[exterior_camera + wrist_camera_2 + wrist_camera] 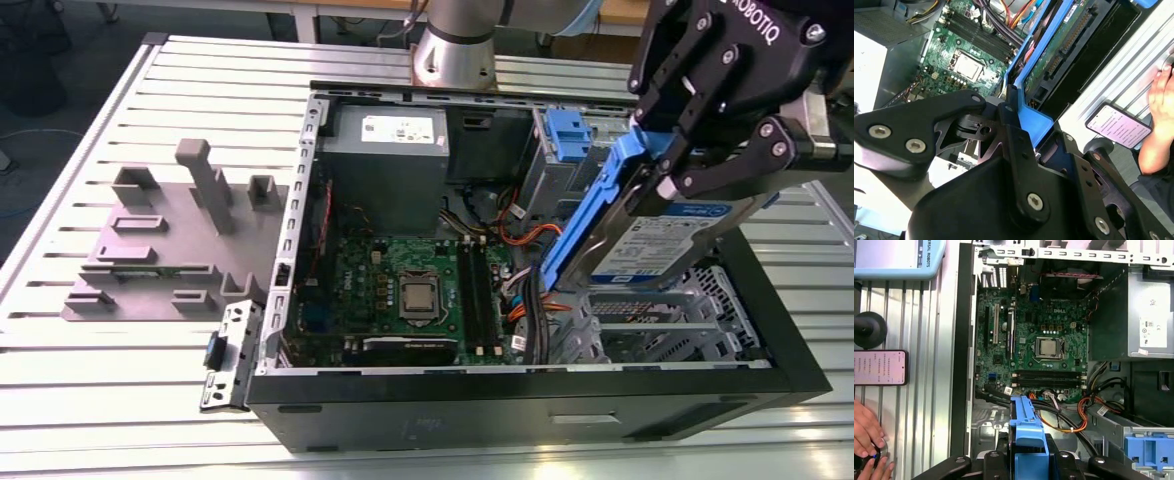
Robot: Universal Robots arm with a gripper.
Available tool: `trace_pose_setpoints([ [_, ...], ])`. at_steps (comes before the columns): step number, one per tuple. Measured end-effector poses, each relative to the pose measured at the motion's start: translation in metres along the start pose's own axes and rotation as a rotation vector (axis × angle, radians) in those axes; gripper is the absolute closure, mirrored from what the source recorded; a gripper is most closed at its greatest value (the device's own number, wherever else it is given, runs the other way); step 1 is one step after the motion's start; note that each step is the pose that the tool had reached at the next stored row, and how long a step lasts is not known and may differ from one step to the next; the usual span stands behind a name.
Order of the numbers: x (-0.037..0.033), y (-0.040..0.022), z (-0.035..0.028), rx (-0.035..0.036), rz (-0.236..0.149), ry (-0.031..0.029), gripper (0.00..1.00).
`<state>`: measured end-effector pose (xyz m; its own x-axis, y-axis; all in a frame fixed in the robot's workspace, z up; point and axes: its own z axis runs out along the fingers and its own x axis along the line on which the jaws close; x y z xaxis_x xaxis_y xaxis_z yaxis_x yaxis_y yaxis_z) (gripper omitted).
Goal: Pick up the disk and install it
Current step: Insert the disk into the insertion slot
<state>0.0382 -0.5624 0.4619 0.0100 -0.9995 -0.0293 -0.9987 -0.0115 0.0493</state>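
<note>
Ribbed metal table (pixel 160 350) with an open computer case (pixel 534 410) lying on it, motherboard (pixel 414 290) facing up. Grey slotted holder (pixel 160 240) sits well away from the gripper (pixel 703 160), toward the exterior view's left. Gripper fingers are clamped on the disk (pixel 667 240): silver drive, blue-white label, blue frame. Disk hangs below the gripper over the case, long axis steeply tilted, lower end pointing down inside. Phone (pixel 879 367) and a person's hand (pixel 866 432) on the table beside the case.
</note>
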Motion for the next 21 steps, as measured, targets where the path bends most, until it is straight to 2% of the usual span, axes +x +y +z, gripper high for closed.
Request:
trace_pose_setpoints([
  [13, 0.0021, -0.0259, 0.0045, 0.0001, 0.0, -0.0001, 0.63],
  [21, 0.0042, -0.0393, 0.0078, 0.0, 0.0, -0.0001, 0.63],
])
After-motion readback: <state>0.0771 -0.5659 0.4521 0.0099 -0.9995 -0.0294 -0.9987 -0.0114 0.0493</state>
